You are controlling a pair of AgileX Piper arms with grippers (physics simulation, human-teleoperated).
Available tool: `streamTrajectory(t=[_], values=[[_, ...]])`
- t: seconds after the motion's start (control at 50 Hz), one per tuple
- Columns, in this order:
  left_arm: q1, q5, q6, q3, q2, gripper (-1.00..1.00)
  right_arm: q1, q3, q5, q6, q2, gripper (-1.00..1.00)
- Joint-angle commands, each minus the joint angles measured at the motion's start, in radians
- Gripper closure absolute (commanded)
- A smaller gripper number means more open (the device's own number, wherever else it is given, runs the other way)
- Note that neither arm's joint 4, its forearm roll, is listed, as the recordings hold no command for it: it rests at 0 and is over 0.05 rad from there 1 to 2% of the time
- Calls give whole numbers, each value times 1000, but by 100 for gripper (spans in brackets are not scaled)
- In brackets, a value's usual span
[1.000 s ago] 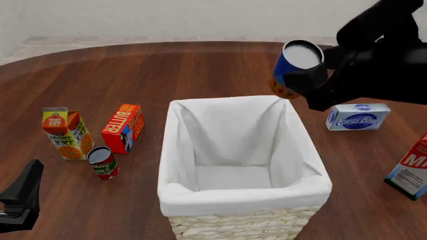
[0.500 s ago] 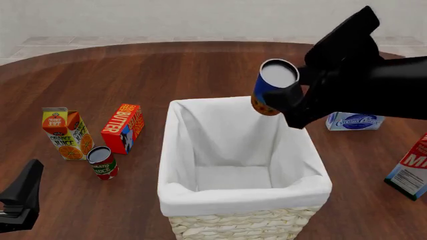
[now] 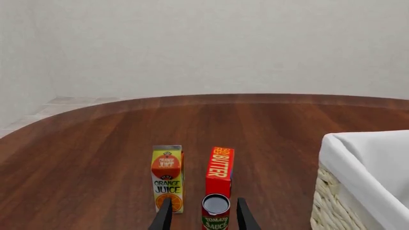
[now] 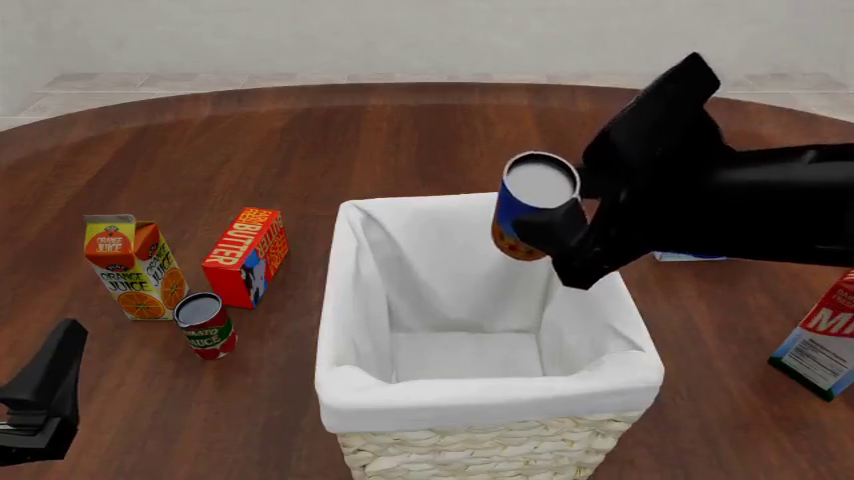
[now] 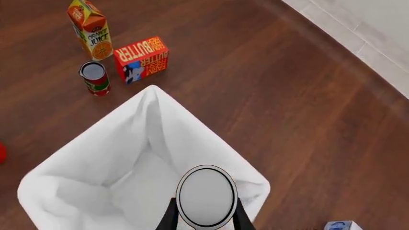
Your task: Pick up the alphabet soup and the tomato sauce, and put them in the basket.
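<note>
alphabet soup (image 4: 535, 205) pinched betw right jaws over basket (image 4: 483, 396), tomato sauce (image 3: 215, 212) ahead of spread left jaws

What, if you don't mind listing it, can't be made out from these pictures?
- Cream cheese box: front view, nearly all hidden behind the right arm.
- Milk carton: front view, cut off by the right edge.
- Alphabet soup label: right wrist view shows only its pale top.
- Left pincer: left wrist view cuts its fingers at the bottom edge, with the tomato sauce ahead of them.
- Basket: left wrist view, cut off at the right edge.
</note>
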Motion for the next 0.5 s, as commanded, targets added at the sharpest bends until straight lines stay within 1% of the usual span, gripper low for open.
streamTrajectory(t=[0.02, 0.26, 0.38, 0.5], values=[[1, 0, -1, 0, 0, -100, 16, 24, -2, 20, -6, 100], [1, -10, -2, -1, 11, -100, 44, 75, 11, 29, -36, 100], [1, -7, 1, -2, 6, -100, 49, 76, 29, 9, -36, 100], [1, -3, -1, -1, 1, -100, 44, 62, 28, -8, -9, 100]])
